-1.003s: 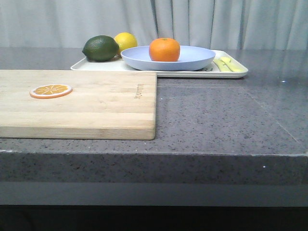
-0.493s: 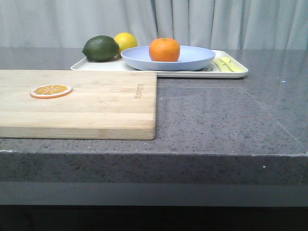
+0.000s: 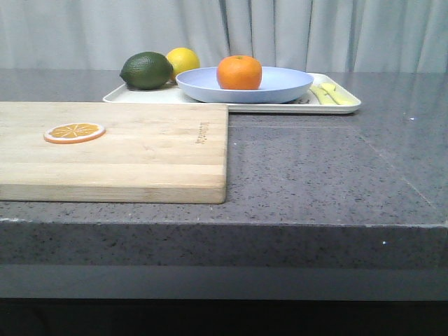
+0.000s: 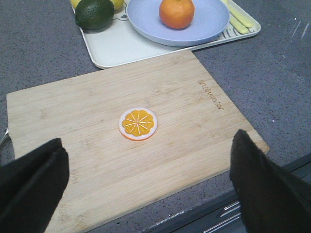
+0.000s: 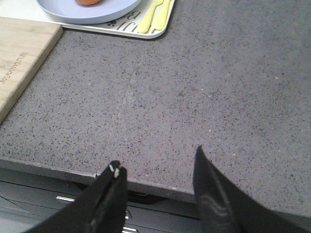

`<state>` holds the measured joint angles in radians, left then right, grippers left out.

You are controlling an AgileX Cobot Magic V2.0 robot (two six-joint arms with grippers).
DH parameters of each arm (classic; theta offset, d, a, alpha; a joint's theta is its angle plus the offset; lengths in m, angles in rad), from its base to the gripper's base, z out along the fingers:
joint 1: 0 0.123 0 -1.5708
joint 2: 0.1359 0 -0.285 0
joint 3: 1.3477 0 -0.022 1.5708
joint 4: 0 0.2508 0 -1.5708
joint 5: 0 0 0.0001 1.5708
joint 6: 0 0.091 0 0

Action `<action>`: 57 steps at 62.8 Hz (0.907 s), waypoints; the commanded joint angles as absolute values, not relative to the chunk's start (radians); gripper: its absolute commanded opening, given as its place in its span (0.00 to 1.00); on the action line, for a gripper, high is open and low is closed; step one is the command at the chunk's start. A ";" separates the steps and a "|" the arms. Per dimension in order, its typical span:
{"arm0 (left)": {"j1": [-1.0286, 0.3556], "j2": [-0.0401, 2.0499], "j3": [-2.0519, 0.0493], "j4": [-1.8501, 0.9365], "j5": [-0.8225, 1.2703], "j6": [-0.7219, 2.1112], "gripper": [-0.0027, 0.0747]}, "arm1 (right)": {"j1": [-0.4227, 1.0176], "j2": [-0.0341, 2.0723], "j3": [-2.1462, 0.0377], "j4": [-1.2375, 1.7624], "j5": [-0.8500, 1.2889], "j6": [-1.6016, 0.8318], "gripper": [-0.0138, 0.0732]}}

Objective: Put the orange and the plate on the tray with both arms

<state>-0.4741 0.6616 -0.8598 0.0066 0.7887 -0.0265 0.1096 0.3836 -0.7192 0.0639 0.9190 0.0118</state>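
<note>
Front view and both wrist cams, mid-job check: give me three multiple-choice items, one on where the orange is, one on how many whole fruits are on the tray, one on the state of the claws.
1. Where is the orange?
A. On the cutting board
B. In the plate on the tray
C. On the bare counter

2. How many whole fruits are on the tray, counting any in the plate?
A. One
B. Two
C. Three

3. What state are the two claws in?
A. Both open and empty
B. Left shut on the orange
C. Right shut on the plate

Answers:
1. B: the orange sits in the plate, which rests on the tray.
2. C: the lime, the lemon and the orange.
3. A: the left claw and the right claw show spread fingers with nothing between them.
</note>
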 commanded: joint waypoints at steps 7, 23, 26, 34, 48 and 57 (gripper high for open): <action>-0.470 0.660 -0.883 0.000 0.721 -0.027 0.84 | 0.108 0.302 -0.676 0.050 0.846 0.000 0.50; -0.470 0.660 -0.883 0.000 0.721 -0.027 0.41 | 0.108 0.297 -0.668 0.050 0.844 0.000 0.10; -0.470 0.660 -0.883 0.000 0.721 -0.027 0.31 | 0.108 0.297 -0.668 0.050 0.844 0.000 0.04; -0.470 0.660 -0.883 0.000 0.721 -0.027 0.09 | 0.108 0.297 -0.668 0.050 0.844 0.000 0.02; -0.470 0.660 -0.883 0.020 0.721 -0.026 0.01 | 0.108 0.297 -0.668 0.050 0.849 0.006 0.02; -0.470 0.660 -0.883 0.020 0.721 -0.026 0.01 | 0.108 0.297 -0.668 0.050 0.849 0.006 0.02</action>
<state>-0.4741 0.6616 -0.8598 0.0170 0.7887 -0.0265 0.1096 0.2897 -0.6437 0.0574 0.9190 0.0118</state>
